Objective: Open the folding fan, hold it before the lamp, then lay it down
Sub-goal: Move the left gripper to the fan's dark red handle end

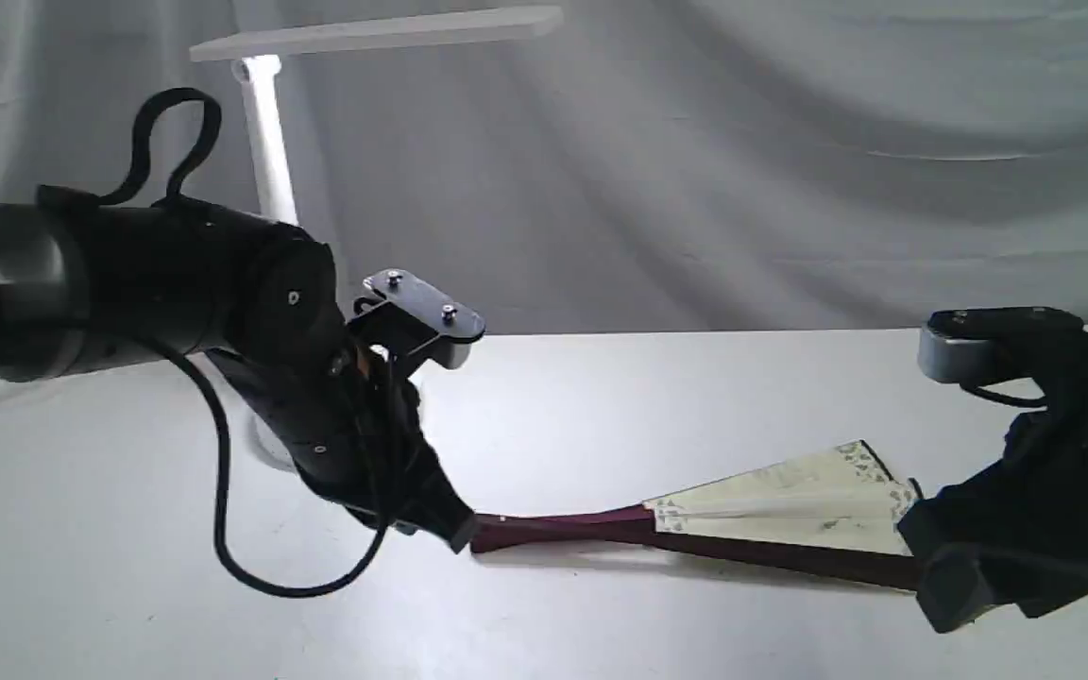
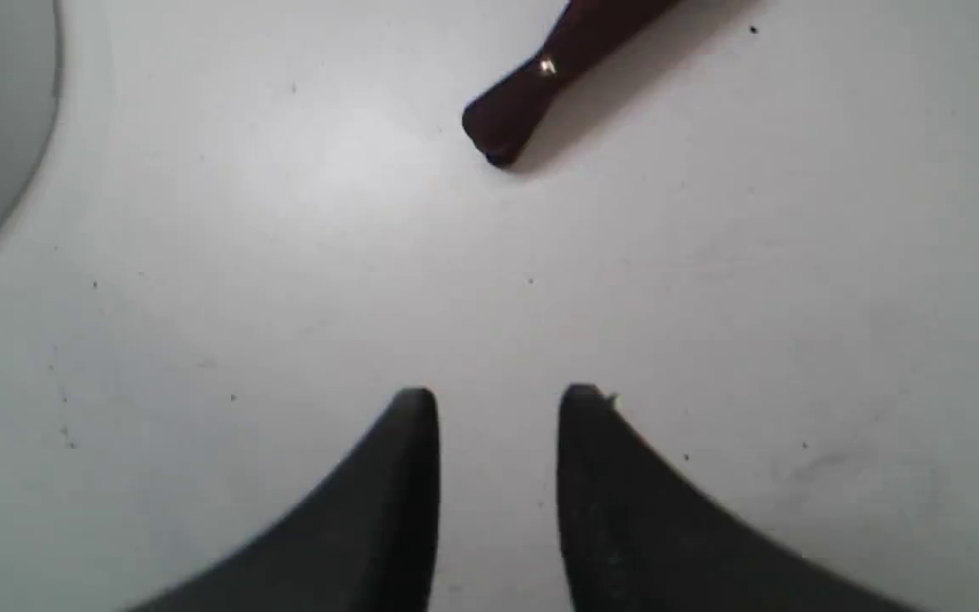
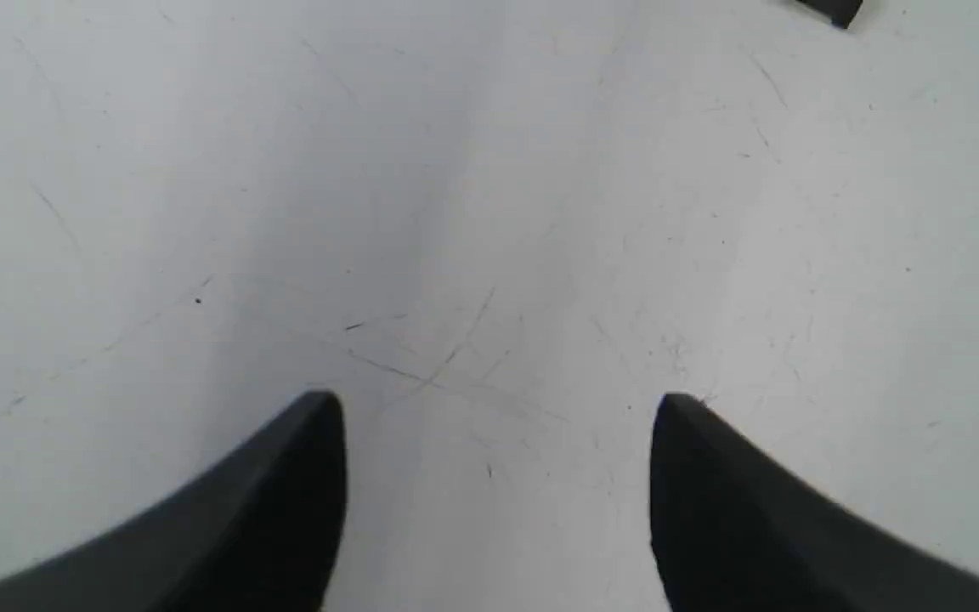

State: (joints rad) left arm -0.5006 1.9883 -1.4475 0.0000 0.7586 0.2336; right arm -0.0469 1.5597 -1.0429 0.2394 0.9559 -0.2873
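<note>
One bad nudge could spoil this. The folding fan (image 1: pixel 771 519) lies flat on the table (image 1: pixel 601 397), only partly spread, with its maroon pivot end pointing left and its cream leaf to the right. The left gripper (image 1: pixel 454 531) hangs just beside that pivot end, jaws a narrow gap apart and gripping nothing; in the left wrist view the rounded end sits clear of the fingertips (image 2: pixel 421 408). Come in off-line and that narrow gap pushes the handle, and the fan skids across the smooth top. On the right, the right gripper (image 1: pixel 950 576) is about half open and empty, close to the leaf's outer edge. A careless close there could crumple the pleats or catch paper instead of the guard. And watch the lamp (image 1: pixel 265 142), standing at the far left right behind the left arm: a quick lift could knock the stem.

The count: one fan, one lamp, two grippers, both empty.
</note>
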